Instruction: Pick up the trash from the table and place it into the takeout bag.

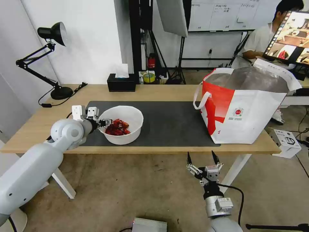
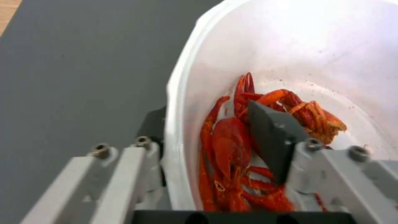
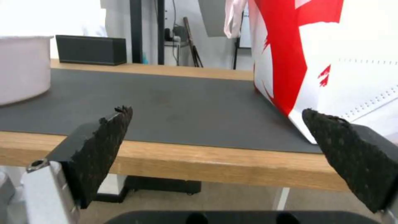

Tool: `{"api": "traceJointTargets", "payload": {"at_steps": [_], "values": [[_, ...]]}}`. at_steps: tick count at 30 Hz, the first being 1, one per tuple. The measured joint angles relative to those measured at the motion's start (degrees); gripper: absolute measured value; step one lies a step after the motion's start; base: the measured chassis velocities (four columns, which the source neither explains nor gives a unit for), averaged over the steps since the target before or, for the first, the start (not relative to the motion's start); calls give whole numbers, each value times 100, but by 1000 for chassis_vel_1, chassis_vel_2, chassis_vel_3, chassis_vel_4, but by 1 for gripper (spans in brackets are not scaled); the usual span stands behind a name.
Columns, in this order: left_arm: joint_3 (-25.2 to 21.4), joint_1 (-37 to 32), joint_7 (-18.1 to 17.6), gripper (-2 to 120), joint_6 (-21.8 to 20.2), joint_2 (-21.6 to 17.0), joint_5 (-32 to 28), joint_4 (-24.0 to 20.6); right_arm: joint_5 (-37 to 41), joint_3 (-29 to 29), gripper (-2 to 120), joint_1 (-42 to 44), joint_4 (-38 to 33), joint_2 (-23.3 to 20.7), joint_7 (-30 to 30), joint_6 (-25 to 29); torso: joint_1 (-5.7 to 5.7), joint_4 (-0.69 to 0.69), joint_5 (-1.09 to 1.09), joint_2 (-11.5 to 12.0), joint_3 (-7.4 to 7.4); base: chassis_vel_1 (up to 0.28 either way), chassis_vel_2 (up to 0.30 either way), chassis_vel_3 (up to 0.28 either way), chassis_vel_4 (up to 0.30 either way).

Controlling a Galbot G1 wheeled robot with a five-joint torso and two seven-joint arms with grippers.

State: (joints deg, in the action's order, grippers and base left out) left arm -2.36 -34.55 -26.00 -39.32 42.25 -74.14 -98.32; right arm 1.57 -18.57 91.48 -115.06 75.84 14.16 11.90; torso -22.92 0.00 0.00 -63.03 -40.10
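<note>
Upright on the dark grey rectangular mat (image 1: 167, 120) of the long light-wood desk (image 1: 154, 91), the white round bowl (image 1: 127, 115) opens upward and holds red crayfish shells (image 2: 232, 149). Its near-left rim sits between the left pincer (image 1: 103, 122)'s fingers, one inside (image 2: 271, 137), one outside. Well to its right stands the large white-and-red boxy takeout bag (image 1: 244, 112), foil-lined mouth upward; the right pincer (image 1: 203, 159) hangs spread apart below the desk edge.

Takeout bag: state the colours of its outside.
The takeout bag is white with a red panel and small red round logo, best seen in the head view.
</note>
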Motion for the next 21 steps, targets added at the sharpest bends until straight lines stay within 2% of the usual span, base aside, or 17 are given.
{"api": "traceJointTargets", "payload": {"at_steps": [1, 4, 9, 12, 21], "values": [[0, 0, 0, 39, 0, 0, 0, 0, 0, 0, 100, 0, 0, 0, 0, 0, 0, 0, 0, 0, 0, 0, 0, 0, 0], [-10, -49, 26, 25, 5, -4, 0, -64, 0, 0, 100, 0, 0, 0, 0, 0, 0, 0, 0, 0, 0, 0, 0, 0, 0], [-35, -118, 38, 13, 7, -4, -35, -153, 0, 0, 100, 0, 0, 0, 0, 0, 0, 0, 0, 0, 0, 0, 0, 0, 0], [-70, -201, 44, 0, 10, -27, -84, -282, 0, 0, 100, 0, 0, 0, 0, 0, 0, 0, 0, 0, 0, 0, 0, 0, 0], [-172, -299, 11, 0, 61, -57, -331, -546, 0, 0, 100, 0, 0, 0, 0, 0, 0, 0, -1, 0, 0, 0, 0, 0, 0]]}}
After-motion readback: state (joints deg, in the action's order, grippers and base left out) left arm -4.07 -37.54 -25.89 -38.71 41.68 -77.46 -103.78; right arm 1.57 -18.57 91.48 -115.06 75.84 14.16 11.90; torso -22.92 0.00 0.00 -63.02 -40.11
